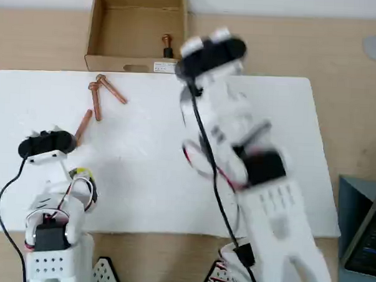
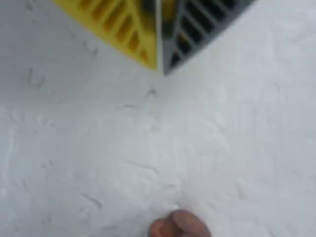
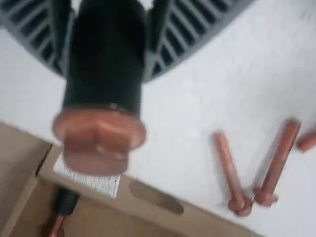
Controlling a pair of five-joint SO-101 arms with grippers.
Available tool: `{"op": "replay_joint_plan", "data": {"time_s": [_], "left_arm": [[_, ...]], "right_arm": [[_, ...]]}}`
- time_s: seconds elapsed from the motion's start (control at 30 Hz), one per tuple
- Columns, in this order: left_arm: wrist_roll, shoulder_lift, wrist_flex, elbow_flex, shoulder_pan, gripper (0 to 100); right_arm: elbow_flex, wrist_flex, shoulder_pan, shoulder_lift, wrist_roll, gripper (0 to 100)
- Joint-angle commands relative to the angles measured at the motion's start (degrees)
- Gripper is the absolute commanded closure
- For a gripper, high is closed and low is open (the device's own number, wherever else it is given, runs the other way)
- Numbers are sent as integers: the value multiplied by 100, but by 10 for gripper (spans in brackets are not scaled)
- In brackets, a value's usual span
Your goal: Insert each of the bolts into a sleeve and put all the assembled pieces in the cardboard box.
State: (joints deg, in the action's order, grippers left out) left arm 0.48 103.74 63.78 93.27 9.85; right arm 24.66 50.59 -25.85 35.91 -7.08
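The step in hand looked to be delivery of a second assembled piece. The right claw (image 3: 106, 54) was clamped on a black cylindrical plastic sleeve (image 3: 103, 91), with the hexagonal head of a copper-coloured metal bolt (image 3: 98, 136) showing at the sleeve's end. It hung by the front right corner of the open brown cardboard box (image 1: 119, 64), about over the front wall rather than over the box floor, as far as could be judged. The next move would call for carrying the piece further in past the rim, lowering it, and only then parting the fingers, so that it dropped inside and not onto the white mat (image 1: 149, 177) that covered the wooden worktop (image 1: 341, 54).

The left claw (image 2: 160, 61) was pinched narrow, its yellow and grey fingers meeting with nothing between them. It sat low over the mat at the left, with the end of one bolt just beside it.

Counted: one box. One finished piece (image 1: 167, 45), a bolt in its black sleeve, lay inside against the right wall. One more was held by the right arm. Three loose copper bolts lay on the mat, two (image 1: 111, 89) (image 1: 95, 102) touching at their heads near the box, the third (image 1: 84, 125) apart and nearer the left arm. That made five bolts and two sleeves, and I could make out no spare sleeve for the three bare ones
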Motion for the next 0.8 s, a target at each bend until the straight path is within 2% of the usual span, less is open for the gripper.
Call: {"op": "replay_joint_plan", "data": {"time_s": [0.0, 0.1, 0.43, 0.77], "left_arm": [[-44, 48, -299, 79, 53, 998], [-44, 48, -431, 123, 53, 998], [-9, 48, -448, 123, 53, 997], [0, 48, -448, 123, 53, 997]], "right_arm": [[-1376, -404, 75, -1156, -9, 989], [-2105, -668, 75, -2070, 18, 989], [-4681, -1371, 75, -4998, 774, 989], [-7477, -1363, 75, -7670, 1503, 988]]}}
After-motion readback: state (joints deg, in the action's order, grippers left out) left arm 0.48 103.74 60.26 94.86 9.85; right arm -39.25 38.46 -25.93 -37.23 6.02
